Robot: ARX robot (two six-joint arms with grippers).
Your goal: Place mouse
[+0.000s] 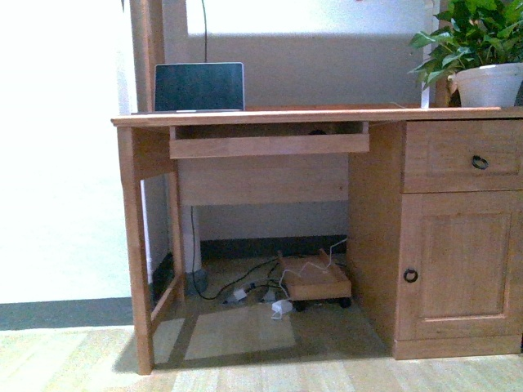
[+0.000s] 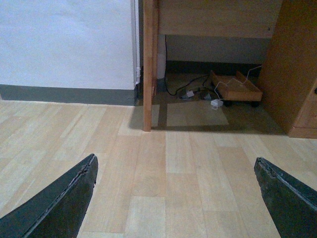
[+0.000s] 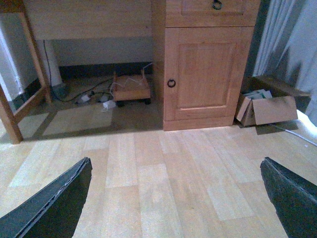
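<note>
Mouse: not visible in any view. The desk surface [image 1: 327,115] carrying the laptop [image 1: 199,86] is seen edge-on, so its top is hidden. Left pincer [image 2: 174,159] and right pincer [image 3: 176,161] are both spread wide and empty, facing bare floor [image 2: 148,188]. Judged stage: the outset, with locating, grasping and placing all still to do.

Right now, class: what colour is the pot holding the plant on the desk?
White; the pot shows best in the front view.
</note>
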